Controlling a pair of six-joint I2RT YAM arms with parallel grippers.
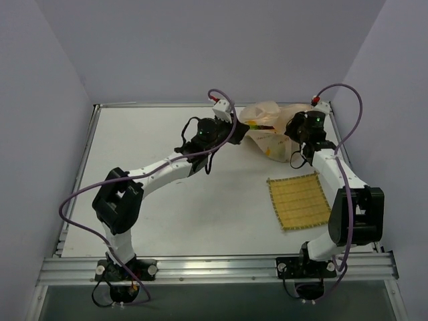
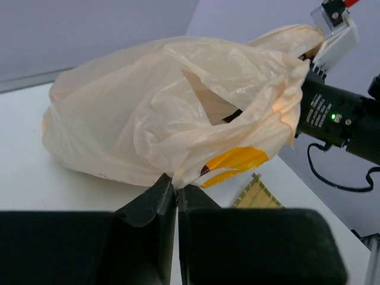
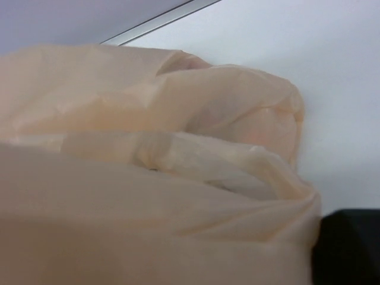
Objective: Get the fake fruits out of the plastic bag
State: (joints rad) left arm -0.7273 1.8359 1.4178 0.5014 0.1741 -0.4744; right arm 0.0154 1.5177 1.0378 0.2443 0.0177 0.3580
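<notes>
We identify this place as a robotics laboratory test cell. The evidence is as follows: a flat white rectangular table (image 1: 200, 207) enclosed on three sides by plain pale lavender wall panels (image 1: 200, 47); a grooved aluminium mounting rail (image 1: 214, 267) along its near edge; a white-and-black jointed left robot arm (image 1: 160, 167) and a matching right robot arm (image 1: 334, 170) bolted there side by side; and exposed purple cables (image 1: 61, 207) looping from both.
</notes>
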